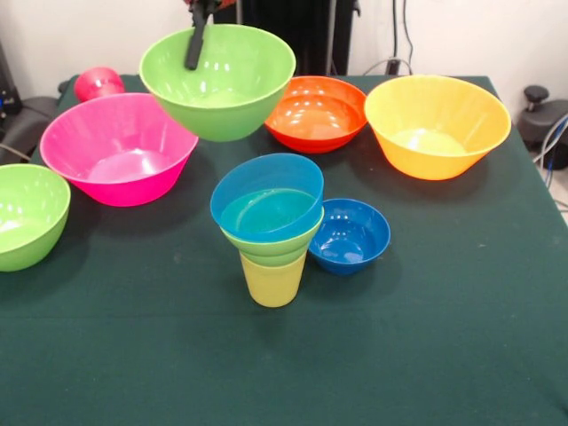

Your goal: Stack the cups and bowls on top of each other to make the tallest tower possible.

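The end effector (199, 40) is pinching the rim of a large lime green bowl (218, 82) and holding it tilted in the air above the table (426, 337). Below and nearer the camera, the tower (270, 226) is standing: a yellow cup (272, 282) carrying small green bowls and a light blue bowl (266, 197). A dark blue bowl (350, 235) is sitting just beside it.

A dark green cloth covers the table (426, 355). Behind it stands a white wall (80, 31), with cables (399, 35) hanging down it. A black object (541, 111), unclear in kind, sits off the table's right edge.
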Available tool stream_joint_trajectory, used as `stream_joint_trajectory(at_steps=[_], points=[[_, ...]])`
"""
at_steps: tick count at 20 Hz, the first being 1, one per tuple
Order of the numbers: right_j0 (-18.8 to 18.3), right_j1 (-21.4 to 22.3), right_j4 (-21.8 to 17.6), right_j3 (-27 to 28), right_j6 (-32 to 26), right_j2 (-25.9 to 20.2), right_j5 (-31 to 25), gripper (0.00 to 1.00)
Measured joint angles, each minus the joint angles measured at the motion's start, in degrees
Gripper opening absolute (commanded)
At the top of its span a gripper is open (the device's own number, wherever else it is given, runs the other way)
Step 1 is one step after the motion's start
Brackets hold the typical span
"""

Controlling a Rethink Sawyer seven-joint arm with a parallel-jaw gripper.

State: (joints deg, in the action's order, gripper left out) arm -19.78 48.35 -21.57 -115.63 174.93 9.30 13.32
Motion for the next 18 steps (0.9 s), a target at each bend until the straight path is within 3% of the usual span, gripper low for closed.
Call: stream_joint_trajectory(at_steps=[18], points=[[-3.28,0.14,0.29,3.33,0.0,-3.16,-2.14,0.0]])
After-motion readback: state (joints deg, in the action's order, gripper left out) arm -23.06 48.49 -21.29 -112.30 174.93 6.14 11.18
